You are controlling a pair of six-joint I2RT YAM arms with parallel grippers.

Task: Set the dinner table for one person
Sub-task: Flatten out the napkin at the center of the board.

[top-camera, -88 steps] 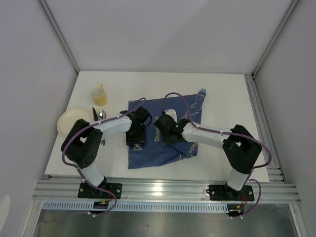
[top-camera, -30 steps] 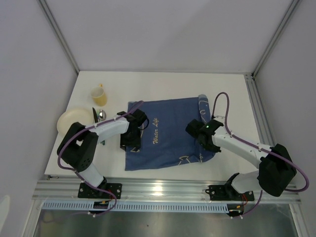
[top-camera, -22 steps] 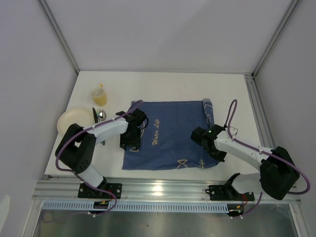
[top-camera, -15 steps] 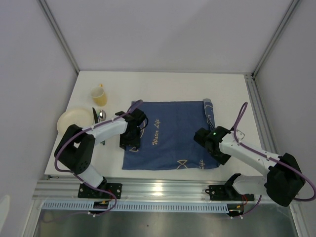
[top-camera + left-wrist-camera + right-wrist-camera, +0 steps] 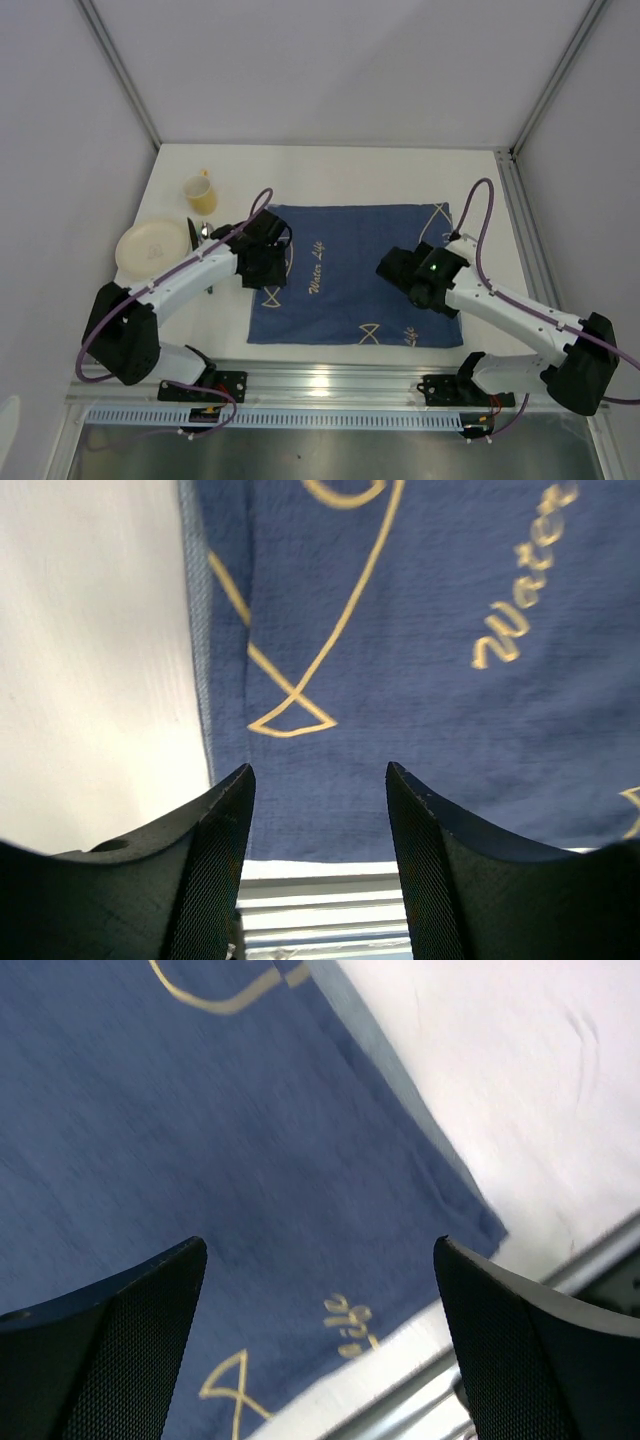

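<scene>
Loose items before me, overhead view.
Dark blue cloth (image 5: 350, 270) lies spread flat at centre, printed with yellow line drawings and lettering. Off its left edge, on my left: yellow cup (image 5: 201, 194) upright, farthest back; pale plate (image 5: 150, 248) nearer; cutlery (image 5: 197, 232) just beside the plate, partly hidden.

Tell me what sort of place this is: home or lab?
Likely a lab robot cell, not a home: white table edged by aluminium rails, plain panel walls around it, left arm and right arm bolted at the near edge. Cloth, plate and cup look like props.
</scene>
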